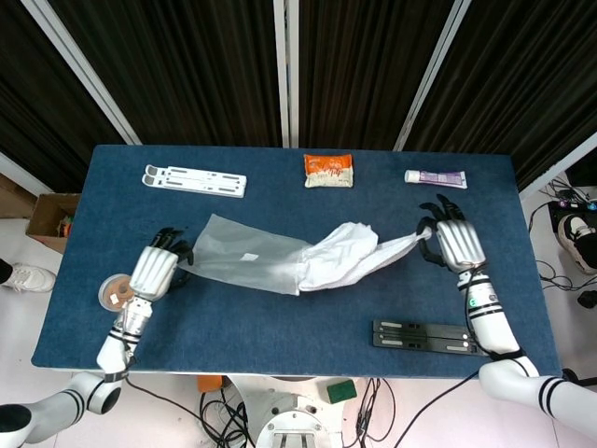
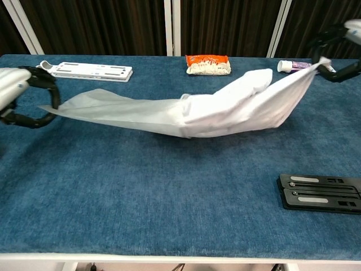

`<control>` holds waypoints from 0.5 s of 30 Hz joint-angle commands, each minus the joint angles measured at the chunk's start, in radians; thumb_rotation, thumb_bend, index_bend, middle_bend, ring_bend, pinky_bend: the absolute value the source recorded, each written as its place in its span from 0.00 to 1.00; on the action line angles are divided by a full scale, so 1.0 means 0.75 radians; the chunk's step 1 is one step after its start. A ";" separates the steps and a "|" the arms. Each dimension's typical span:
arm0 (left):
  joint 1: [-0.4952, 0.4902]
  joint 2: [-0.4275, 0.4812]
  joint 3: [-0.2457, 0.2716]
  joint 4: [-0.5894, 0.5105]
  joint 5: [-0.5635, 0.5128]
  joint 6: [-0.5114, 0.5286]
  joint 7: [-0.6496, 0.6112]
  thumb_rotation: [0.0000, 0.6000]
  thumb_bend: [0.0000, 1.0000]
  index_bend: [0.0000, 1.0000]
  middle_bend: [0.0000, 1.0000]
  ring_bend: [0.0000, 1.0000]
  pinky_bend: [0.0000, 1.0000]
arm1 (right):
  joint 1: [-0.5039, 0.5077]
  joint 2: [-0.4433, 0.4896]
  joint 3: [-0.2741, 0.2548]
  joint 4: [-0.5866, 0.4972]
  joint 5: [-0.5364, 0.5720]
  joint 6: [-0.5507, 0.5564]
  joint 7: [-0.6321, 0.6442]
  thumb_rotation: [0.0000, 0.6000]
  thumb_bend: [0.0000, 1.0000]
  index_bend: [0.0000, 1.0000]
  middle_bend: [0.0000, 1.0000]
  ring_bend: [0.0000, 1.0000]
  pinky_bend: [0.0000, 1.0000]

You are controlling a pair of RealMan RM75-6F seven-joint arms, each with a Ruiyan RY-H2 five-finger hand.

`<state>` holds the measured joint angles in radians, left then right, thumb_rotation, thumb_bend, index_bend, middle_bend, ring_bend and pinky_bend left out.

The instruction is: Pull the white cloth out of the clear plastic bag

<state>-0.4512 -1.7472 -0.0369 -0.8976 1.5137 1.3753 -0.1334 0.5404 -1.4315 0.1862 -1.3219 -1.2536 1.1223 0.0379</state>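
Note:
The clear plastic bag (image 1: pixel 238 263) (image 2: pixel 118 108) is stretched out flat across the middle of the table, mostly empty on its left side. My left hand (image 1: pixel 154 271) (image 2: pixel 20 96) grips its closed left end. The white cloth (image 1: pixel 350 257) (image 2: pixel 248 104) comes out of the bag's mouth near the centre and stretches to the right, lifted off the table. My right hand (image 1: pixel 452 243) (image 2: pixel 341 48) pinches the cloth's far right corner. Part of the cloth's left end still sits inside the bag's mouth.
An orange snack packet (image 1: pixel 328 171) and a tube (image 1: pixel 436 177) lie at the back. A white folding stand (image 1: pixel 194 179) lies back left, a black stand (image 1: pixel 429 336) front right, and a tape roll (image 1: pixel 118 293) near the left edge.

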 commanded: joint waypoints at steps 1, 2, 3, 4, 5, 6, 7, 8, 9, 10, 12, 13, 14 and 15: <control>0.041 0.034 0.008 -0.009 -0.019 0.017 -0.016 1.00 0.48 0.73 0.44 0.21 0.17 | -0.028 0.017 -0.002 0.053 0.027 0.002 0.001 1.00 0.62 0.60 0.22 0.00 0.14; 0.050 0.040 0.007 -0.009 -0.024 0.017 -0.023 1.00 0.48 0.73 0.44 0.21 0.17 | -0.033 0.016 0.000 0.069 0.035 0.001 0.005 1.00 0.62 0.60 0.22 0.00 0.14; 0.058 0.044 0.006 -0.010 -0.029 0.017 -0.032 1.00 0.48 0.73 0.44 0.21 0.17 | -0.037 0.014 0.003 0.086 0.042 -0.001 0.011 1.00 0.62 0.60 0.22 0.00 0.14; 0.067 0.047 0.006 -0.009 -0.033 0.016 -0.040 1.00 0.48 0.73 0.44 0.21 0.17 | -0.041 0.008 0.008 0.105 0.053 -0.007 0.022 1.00 0.62 0.60 0.22 0.00 0.14; 0.071 0.048 0.006 -0.008 -0.034 0.015 -0.044 1.00 0.48 0.73 0.44 0.21 0.17 | -0.043 0.003 0.010 0.116 0.059 -0.014 0.031 1.00 0.62 0.60 0.22 0.00 0.14; 0.076 0.048 0.007 -0.007 -0.034 0.014 -0.046 1.00 0.48 0.73 0.44 0.21 0.17 | -0.043 -0.003 0.011 0.130 0.061 -0.023 0.040 1.00 0.62 0.60 0.22 0.00 0.14; 0.078 0.047 0.009 -0.005 -0.032 0.014 -0.046 1.00 0.48 0.73 0.44 0.21 0.17 | -0.042 -0.008 0.011 0.139 0.060 -0.029 0.042 1.00 0.62 0.60 0.22 0.00 0.14; 0.080 0.046 0.011 -0.004 -0.028 0.012 -0.046 1.00 0.48 0.72 0.44 0.21 0.17 | -0.040 -0.013 0.009 0.144 0.060 -0.038 0.041 1.00 0.62 0.60 0.22 0.00 0.14; 0.081 0.047 0.016 -0.007 -0.023 0.007 -0.044 1.00 0.48 0.70 0.43 0.21 0.17 | -0.037 -0.016 0.005 0.145 0.061 -0.053 0.032 1.00 0.62 0.59 0.22 0.00 0.14; 0.082 0.050 0.019 -0.014 -0.021 0.001 -0.040 1.00 0.47 0.66 0.41 0.20 0.17 | -0.033 -0.013 -0.001 0.139 0.068 -0.076 0.016 1.00 0.60 0.57 0.21 0.00 0.12; 0.083 0.070 0.025 -0.056 -0.020 -0.020 -0.023 1.00 0.38 0.50 0.33 0.17 0.16 | -0.020 0.026 -0.021 0.084 0.122 -0.173 -0.066 1.00 0.51 0.42 0.14 0.00 0.07; 0.083 0.084 0.026 -0.084 -0.022 -0.029 -0.013 1.00 0.31 0.41 0.28 0.15 0.15 | -0.012 0.059 -0.030 0.041 0.165 -0.229 -0.122 1.00 0.39 0.23 0.07 0.00 0.03; 0.085 0.103 0.027 -0.119 -0.024 -0.035 -0.002 1.00 0.26 0.33 0.24 0.13 0.15 | -0.003 0.097 -0.036 -0.011 0.215 -0.277 -0.182 1.00 0.30 0.12 0.03 0.00 0.01; 0.090 0.132 0.026 -0.173 -0.027 -0.037 0.015 1.00 0.20 0.22 0.19 0.10 0.14 | 0.007 0.151 -0.040 -0.089 0.278 -0.321 -0.251 1.00 0.20 0.04 0.01 0.00 0.00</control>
<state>-0.3882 -1.6819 -0.0195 -0.9700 1.4963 1.3597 -0.1442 0.5248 -1.4019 0.1750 -1.2720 -1.1504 0.9857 -0.0261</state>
